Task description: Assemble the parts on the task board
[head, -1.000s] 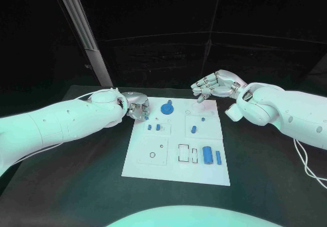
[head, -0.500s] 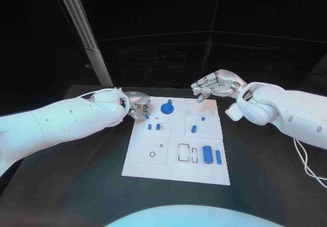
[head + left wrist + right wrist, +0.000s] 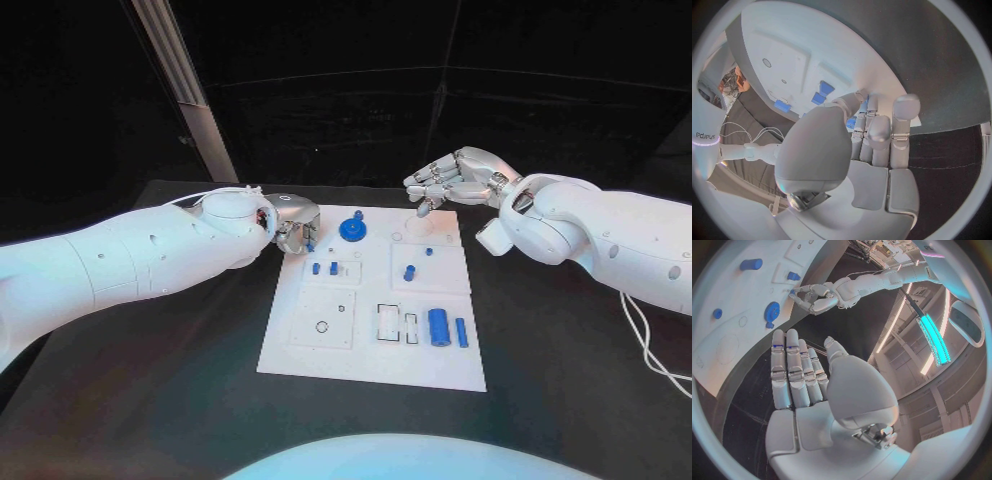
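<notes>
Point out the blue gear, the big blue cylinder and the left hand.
Gear (image 3: 353, 231): head view, on its toothed disc.
Cylinder (image 3: 438, 327): head view, middle of its side.
Left hand (image 3: 294, 222): head view, on the silver back of the hand.

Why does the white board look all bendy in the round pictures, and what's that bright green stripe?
In both wrist views a fisheye lens curves the straight edges of the task board; in the head view its edges run straight. The green stripe in the right wrist view is a glowing light bar in the room behind the right hand.
</notes>
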